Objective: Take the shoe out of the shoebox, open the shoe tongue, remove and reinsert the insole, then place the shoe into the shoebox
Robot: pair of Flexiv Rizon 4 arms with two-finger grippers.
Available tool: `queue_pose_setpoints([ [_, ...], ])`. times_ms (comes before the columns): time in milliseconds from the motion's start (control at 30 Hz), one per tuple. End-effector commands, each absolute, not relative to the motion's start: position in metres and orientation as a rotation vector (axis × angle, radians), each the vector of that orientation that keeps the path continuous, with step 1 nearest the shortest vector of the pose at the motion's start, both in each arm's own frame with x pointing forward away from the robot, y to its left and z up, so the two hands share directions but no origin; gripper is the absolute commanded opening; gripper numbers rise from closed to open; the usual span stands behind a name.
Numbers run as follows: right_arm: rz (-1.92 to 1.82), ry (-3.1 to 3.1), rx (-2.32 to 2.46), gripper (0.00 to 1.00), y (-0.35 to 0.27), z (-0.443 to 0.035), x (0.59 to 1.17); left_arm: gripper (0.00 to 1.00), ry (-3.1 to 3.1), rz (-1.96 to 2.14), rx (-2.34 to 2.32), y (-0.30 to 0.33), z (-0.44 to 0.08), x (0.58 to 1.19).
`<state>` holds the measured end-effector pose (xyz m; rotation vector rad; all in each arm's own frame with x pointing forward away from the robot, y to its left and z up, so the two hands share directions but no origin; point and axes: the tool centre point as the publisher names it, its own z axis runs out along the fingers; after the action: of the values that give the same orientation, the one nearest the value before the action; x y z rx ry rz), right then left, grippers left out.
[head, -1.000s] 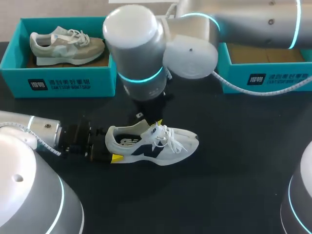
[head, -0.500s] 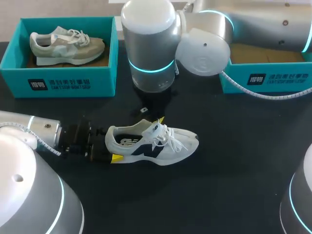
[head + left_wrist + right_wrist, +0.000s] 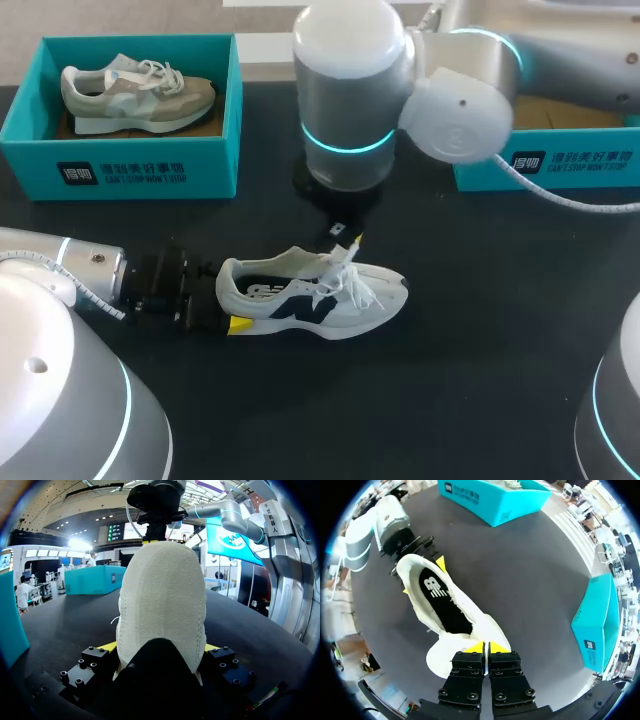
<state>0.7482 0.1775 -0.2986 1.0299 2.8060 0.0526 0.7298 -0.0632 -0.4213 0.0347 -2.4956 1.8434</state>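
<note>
A white shoe (image 3: 320,297) with a navy logo lies on its sole on the black table, toe to the right. My left gripper (image 3: 228,300) holds its heel from the left. In the left wrist view the suede heel (image 3: 162,595) fills the space between the fingers of my left gripper (image 3: 159,647), and both fingers touch it. My right gripper (image 3: 355,241) hangs over the lacing with its tips together on the lifted tongue. In the right wrist view the tongue (image 3: 465,642) spreads under my right gripper (image 3: 486,647). The black insole (image 3: 437,592) lies inside the shoe (image 3: 485,625).
A teal shoebox (image 3: 120,165) at the back left holds a grey-green shoe (image 3: 135,90). A second teal shoebox (image 3: 560,165) stands open at the back right, partly behind my right arm. The table in front of the white shoe is bare.
My right arm has swung to the right. Its gripper has moved toward the toe, drawing the tongue with it. The left gripper and the shoe's heel have stayed put.
</note>
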Motion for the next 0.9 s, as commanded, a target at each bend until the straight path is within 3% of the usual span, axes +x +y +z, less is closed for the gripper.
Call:
queue_pose_setpoints([
  [33,0.172,2.811,0.952,0.00,0.162,-0.307,0.745,0.00,-2.496,1.839,0.032,-0.064,-0.429,0.731],
  [900,0.283,2.842,0.392,0.00,0.137,-0.350,0.742,0.00,-2.496,1.839,0.032,-0.064,-0.429,0.731],
])
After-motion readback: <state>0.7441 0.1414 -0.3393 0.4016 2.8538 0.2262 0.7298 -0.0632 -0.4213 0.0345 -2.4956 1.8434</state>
